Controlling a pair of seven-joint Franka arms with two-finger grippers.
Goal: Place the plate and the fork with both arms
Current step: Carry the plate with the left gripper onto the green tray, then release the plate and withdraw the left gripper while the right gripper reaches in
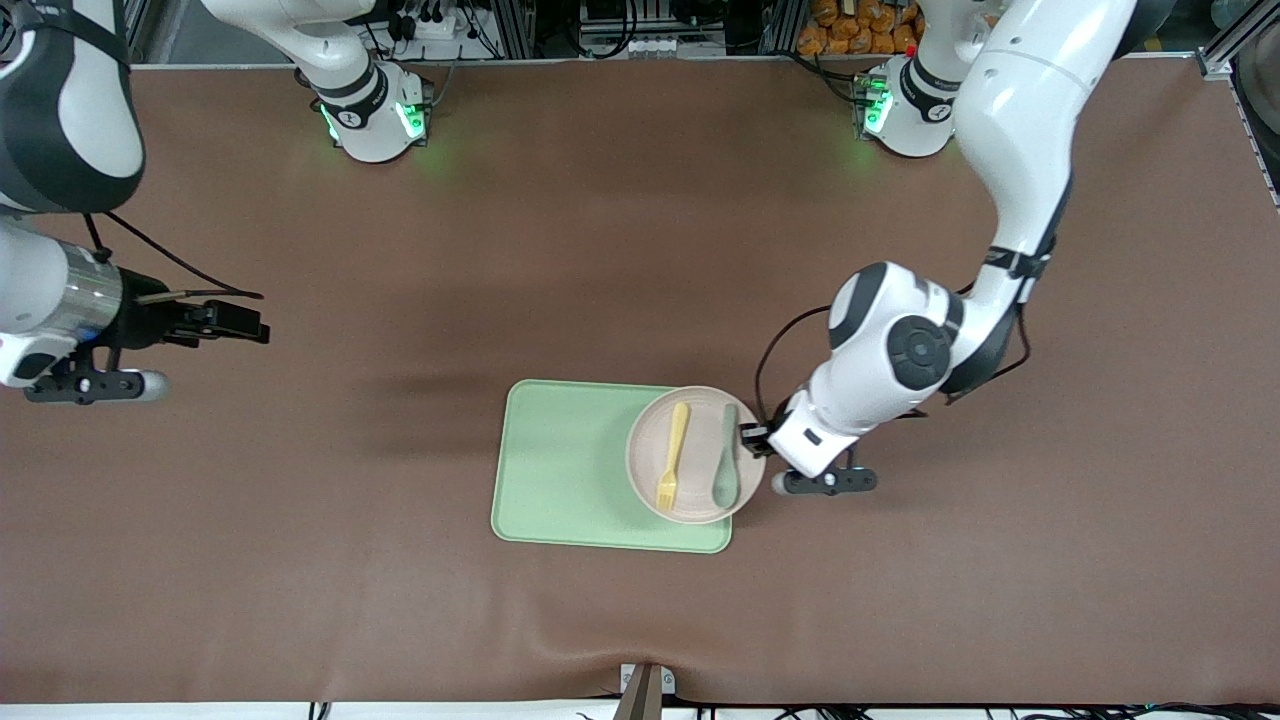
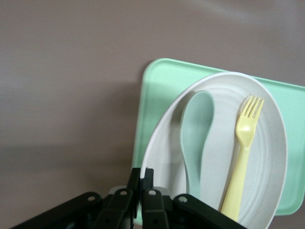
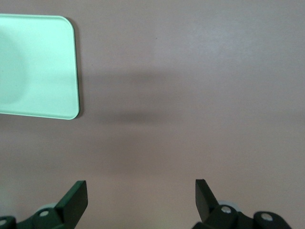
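Plate (image 1: 695,455) with one fork (image 1: 672,455), one spoon (image 1: 726,458)

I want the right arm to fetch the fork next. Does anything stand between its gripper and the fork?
Nothing visible does. The right gripper is open over bare table toward the right arm's end; only flat tray lies between. The fork lies on the plate, beside the spoon.

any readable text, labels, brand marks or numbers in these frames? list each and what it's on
None readable.
Plate, fork, spoon, tray: no markings.
Round badges on the arm bases: too small to read.
Left gripper and right gripper: no text shows.
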